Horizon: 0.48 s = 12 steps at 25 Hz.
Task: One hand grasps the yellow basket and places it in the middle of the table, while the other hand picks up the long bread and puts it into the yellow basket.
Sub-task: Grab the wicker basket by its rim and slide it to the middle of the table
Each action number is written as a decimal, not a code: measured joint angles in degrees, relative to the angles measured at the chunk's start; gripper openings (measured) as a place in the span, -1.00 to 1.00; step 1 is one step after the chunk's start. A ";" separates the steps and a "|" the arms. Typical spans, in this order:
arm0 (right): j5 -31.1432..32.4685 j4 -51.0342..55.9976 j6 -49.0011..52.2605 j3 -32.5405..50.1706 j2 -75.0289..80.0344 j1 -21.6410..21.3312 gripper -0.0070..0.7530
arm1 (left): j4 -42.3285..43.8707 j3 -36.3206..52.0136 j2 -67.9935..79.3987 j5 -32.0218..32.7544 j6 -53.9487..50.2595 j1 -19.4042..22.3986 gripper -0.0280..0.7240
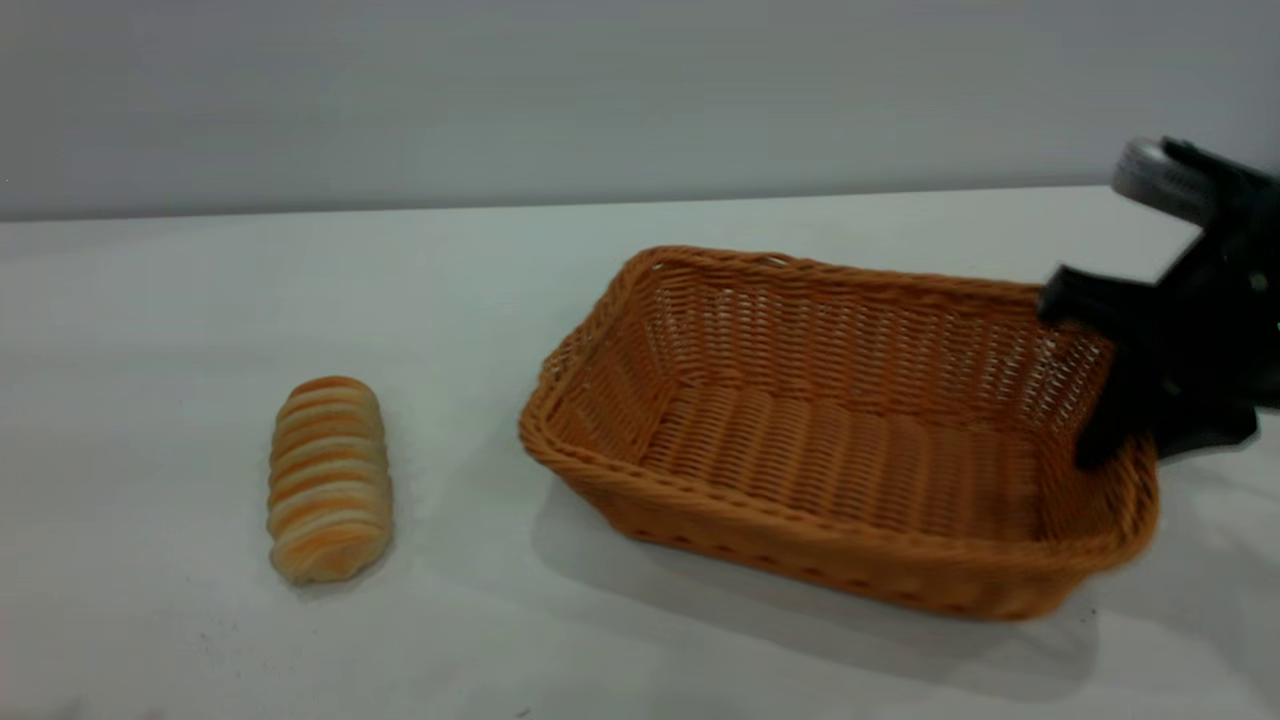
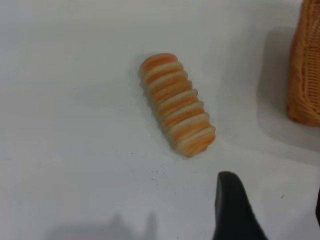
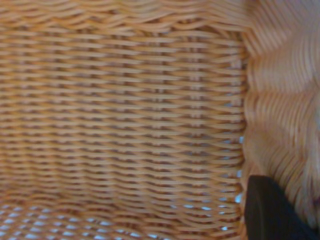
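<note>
The basket (image 1: 840, 440) sits on the white worktop (image 1: 180, 300) right of centre, turned at a slant, its right end lifted a little with a shadow beneath its near side. It is empty, its woven floor and sloped walls bare. The right gripper (image 1: 1085, 385) is at the basket's right end wall, one black finger reaching down inside against the weave and the rest of the black body outside the rim, so the fingers are closed on that wall. The right wrist view shows the basket's inner wall close up with one dark fingertip (image 3: 267, 212) against it. The bread (image 1: 328, 478) lies flat on the worktop well left of the basket, its long axis running near to far, apart from everything. The left gripper (image 2: 270, 215) hangs above the worktop near the bread's end without touching it; its fingers stand apart, with one dark finger (image 2: 232, 210) plain and the other only at the frame edge. The worktop is plain with a few dark specks, and behind it is a bare pale grey wall (image 1: 500, 90).
</note>
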 joint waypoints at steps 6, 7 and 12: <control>4.47 -0.87 -3.29 -5.24 0.24 2.89 -0.86 | 0.00 0.00 0.00 0.00 0.00 0.00 0.30; 4.42 -0.74 -3.84 -5.29 0.24 3.48 -0.86 | 0.00 0.00 0.00 0.00 0.06 0.00 0.30; 3.98 -0.11 -6.95 -5.53 1.46 6.02 -0.85 | 0.00 0.00 0.00 0.00 0.06 0.00 0.30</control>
